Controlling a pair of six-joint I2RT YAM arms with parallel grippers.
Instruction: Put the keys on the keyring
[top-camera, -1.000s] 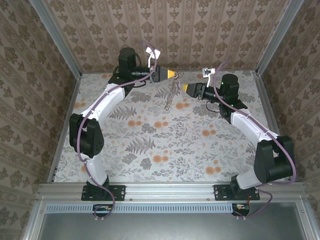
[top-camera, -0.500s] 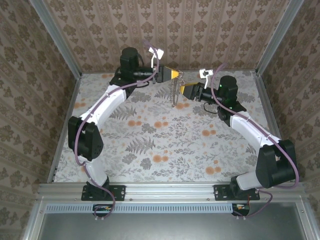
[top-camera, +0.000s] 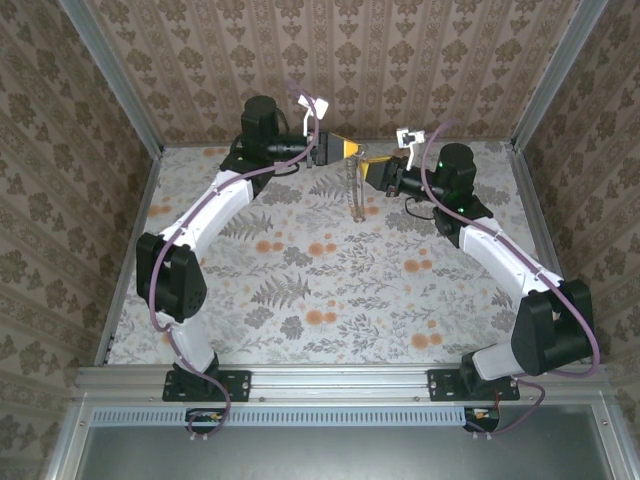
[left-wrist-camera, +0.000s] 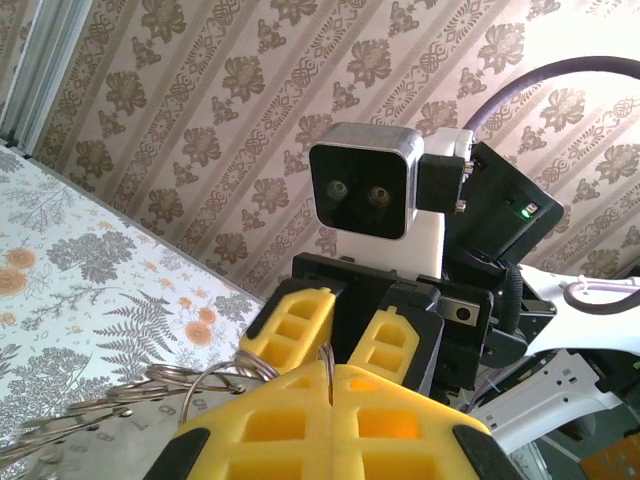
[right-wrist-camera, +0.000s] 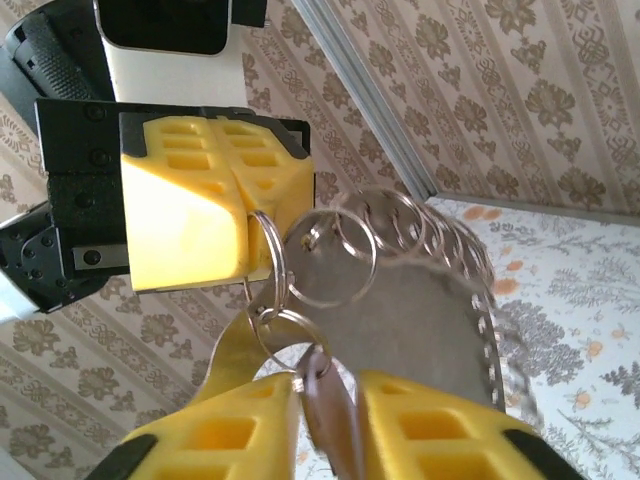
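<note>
Left gripper (top-camera: 350, 149) is clamping the keyring (right-wrist-camera: 400, 250); right gripper (right-wrist-camera: 325, 395) is closing on the key (right-wrist-camera: 330, 420). Advising slow threading, with the ring held steady.

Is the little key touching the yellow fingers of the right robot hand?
Touching. The right wrist view shows the key between the right gripper's two yellow fingers, which are still closing on it.

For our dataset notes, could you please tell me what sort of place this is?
Probably a purpose-built robot test cell, not a home: aluminium frame posts, wallpapered panels on three sides, and two arms bolted to a rail at the edge of the floral table.
</note>
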